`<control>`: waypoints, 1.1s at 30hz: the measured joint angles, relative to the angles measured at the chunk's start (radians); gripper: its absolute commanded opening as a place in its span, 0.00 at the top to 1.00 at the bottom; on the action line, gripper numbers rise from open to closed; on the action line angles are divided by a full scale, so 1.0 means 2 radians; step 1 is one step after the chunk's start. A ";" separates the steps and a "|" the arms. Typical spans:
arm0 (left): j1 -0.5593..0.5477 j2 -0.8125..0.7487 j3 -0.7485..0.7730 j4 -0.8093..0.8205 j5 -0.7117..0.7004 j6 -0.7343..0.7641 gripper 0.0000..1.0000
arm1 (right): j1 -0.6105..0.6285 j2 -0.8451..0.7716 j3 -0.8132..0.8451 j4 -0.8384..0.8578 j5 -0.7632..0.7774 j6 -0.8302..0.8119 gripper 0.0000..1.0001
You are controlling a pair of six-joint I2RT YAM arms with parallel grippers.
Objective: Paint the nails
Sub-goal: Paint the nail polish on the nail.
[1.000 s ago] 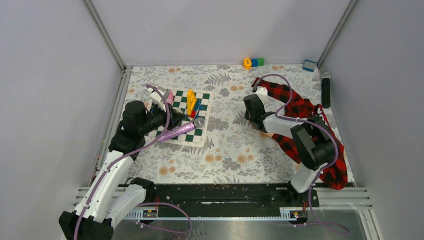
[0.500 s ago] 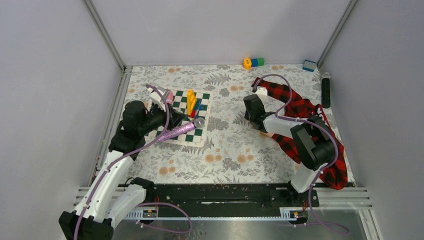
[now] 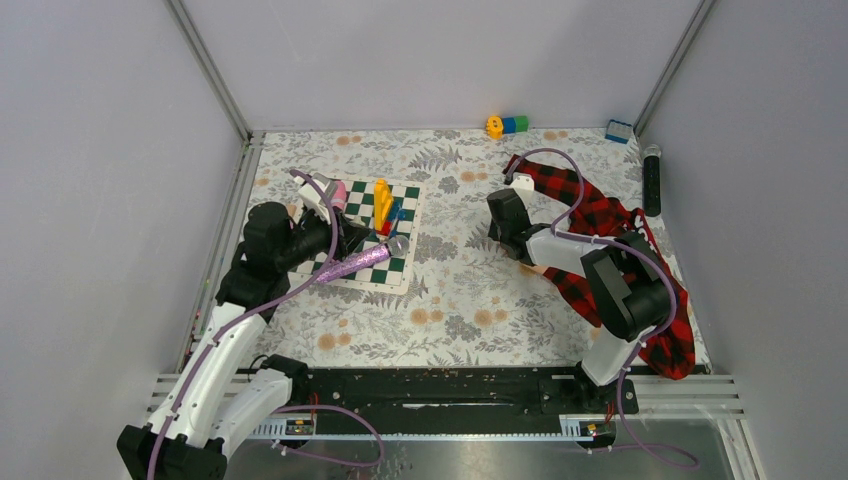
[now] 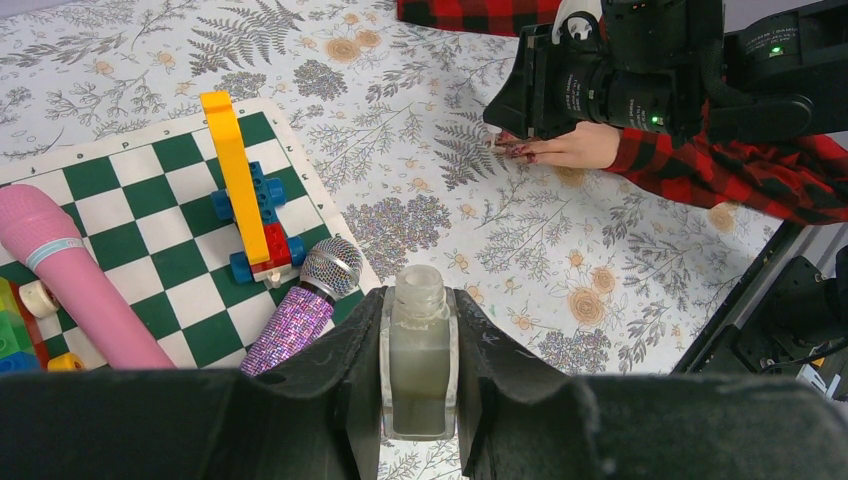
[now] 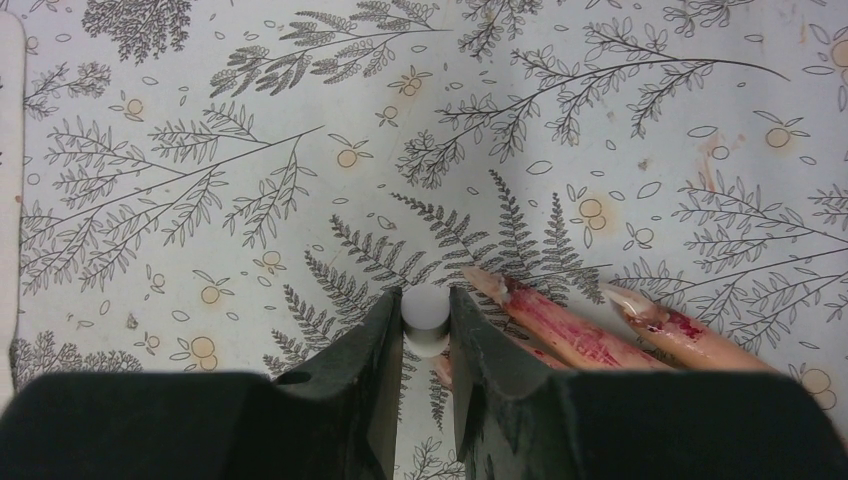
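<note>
— What is happening on the left side?

— The left tool [image 4: 418,300] is clenching a small bottle [image 4: 418,372], holding it upright with its open neck on top. It is hovering over the near edge of a green-and-white checkered mat [image 4: 165,195]. A glittery microphone [image 4: 300,310], a pink microphone [image 4: 70,280] and a yellow-and-blue block toy [image 4: 245,190] are lying on that mat.

— And on the right?

— The right tool [image 5: 426,300] is gripping a small white cap [image 5: 426,322], pointing it down at the flower-patterned bench [image 3: 450,300].

— Where are the nails?

— The nails [image 5: 485,281] are lying on the bench right of centre, at the tips of a pale dummy hand [image 4: 575,148]. The hand is coming out of a red-and-black plaid sleeve [image 3: 600,215] that is trailing along the bench's right side. The closest fingertip is sitting just beside the right tool's finger, and red smears are showing on the fingers behind the pointed tips. I cannot tell whether anything is touching a nail.
</note>
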 measured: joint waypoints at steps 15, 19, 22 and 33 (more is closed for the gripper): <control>0.000 0.000 0.000 0.003 0.000 0.000 1.00 | 0.000 -0.003 -0.005 0.004 -0.004 0.000 1.00; 0.000 0.000 0.000 0.003 0.000 -0.001 1.00 | 0.000 -0.004 -0.012 0.004 -0.004 0.000 1.00; 0.000 0.000 0.000 0.004 0.000 -0.001 1.00 | 0.000 -0.007 -0.016 0.005 -0.004 0.000 1.00; 0.000 -0.001 0.000 0.008 0.000 -0.003 1.00 | 0.000 -0.021 -0.027 0.005 -0.003 0.000 1.00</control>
